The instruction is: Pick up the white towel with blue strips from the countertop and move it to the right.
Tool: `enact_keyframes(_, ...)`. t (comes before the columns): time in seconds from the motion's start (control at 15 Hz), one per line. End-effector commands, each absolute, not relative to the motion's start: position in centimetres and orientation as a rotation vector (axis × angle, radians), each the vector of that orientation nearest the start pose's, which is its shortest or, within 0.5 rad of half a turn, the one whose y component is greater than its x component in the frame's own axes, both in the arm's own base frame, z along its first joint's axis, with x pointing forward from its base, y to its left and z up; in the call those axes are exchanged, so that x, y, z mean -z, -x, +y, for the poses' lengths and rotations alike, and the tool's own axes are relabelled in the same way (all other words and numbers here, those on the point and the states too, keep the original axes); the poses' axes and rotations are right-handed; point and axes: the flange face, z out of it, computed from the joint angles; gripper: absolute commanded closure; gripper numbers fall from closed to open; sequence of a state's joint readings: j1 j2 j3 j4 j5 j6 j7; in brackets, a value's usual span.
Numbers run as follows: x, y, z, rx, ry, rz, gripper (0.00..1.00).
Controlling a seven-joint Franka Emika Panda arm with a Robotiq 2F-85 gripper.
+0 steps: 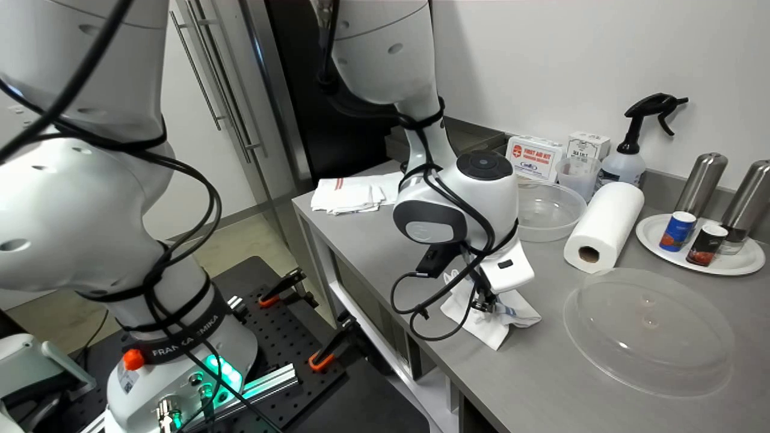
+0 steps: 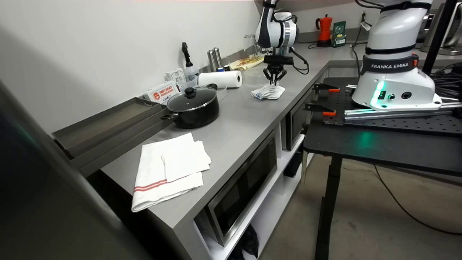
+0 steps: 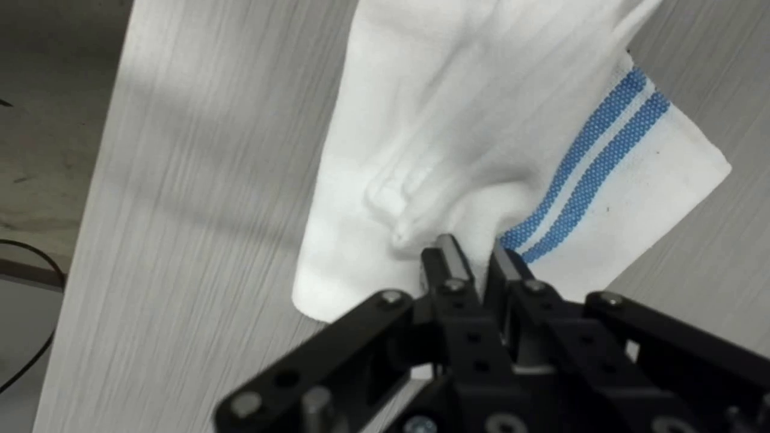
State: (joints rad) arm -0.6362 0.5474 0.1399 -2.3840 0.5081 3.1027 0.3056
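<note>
We see the towel (image 3: pixel 475 138), white with two blue stripes, on the grey counter (image 3: pixel 210 180), near its front edge. The gripper (image 3: pixel 478 258) points down upon it, and in the wrist view its two fingers (image 3: pixel 440 273) are close together, with a fold of the towel pinched between them. From this place we can follow the wrinkles over the middle of the towel, while its outer corners lie flat on the counter. The stripes begin just beside the finger on the right of the wrist view; we notice them also, quite small, in both exterior views. In an exterior view we find a clear lid (image 1: pixel 649 343) to the right of the towel, apart from it. Farther toward the wall is a white plate (image 1: pixel 651 233), which carries a blue can (image 1: pixel 677 231) and a dark can (image 1: pixel 707 245). The paper roll (image 1: pixel 606 225) lies near the plate, and behind the roll we see a spray bottle (image 1: pixel 622 165). A clear bowl (image 1: pixel 556 234) is partly hidden by the arm (image 1: pixel 457 204). In an exterior view we also see a black pot (image 2: pixel 202 115) with its cover on, and, nearer to the counter's end, a folded red-striped cloth (image 2: pixel 155 169), well apart from the gripper.
</note>
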Motion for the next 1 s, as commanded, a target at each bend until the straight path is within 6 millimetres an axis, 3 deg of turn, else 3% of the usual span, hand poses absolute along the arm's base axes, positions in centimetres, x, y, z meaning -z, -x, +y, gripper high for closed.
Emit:
enact_keyframes(0.0, -11.27, -41.35, -25.82, 0.281, 2.326, 1.949, 0.97)
enact_keyframes(0.93, -11.3, -41.49, -25.35, 0.277, 2.212, 2.171, 0.97)
